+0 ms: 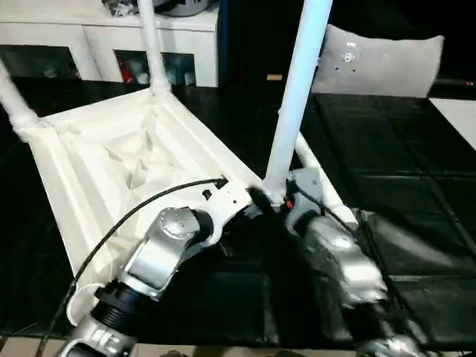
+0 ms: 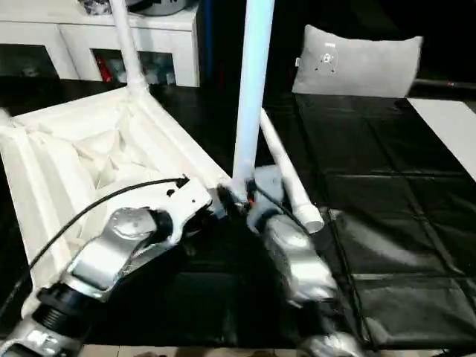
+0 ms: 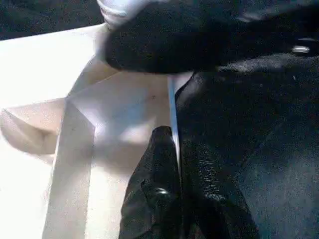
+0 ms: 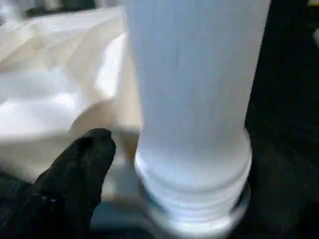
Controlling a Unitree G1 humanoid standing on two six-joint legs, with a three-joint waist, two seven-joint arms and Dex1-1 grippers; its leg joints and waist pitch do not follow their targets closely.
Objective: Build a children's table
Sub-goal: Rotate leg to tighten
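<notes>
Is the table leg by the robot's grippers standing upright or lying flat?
Upright. The leg rises steeply from the near corner of the upturned table top, its base between both grippers. Another leg lies flat on the black floor beside it.

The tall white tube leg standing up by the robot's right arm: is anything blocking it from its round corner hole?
Nothing visible blocks it. The white tapered tube leg stands upright with its ribbed end right at the round corner socket of the white plastic table top. The spare white leg lies beside it.
</notes>
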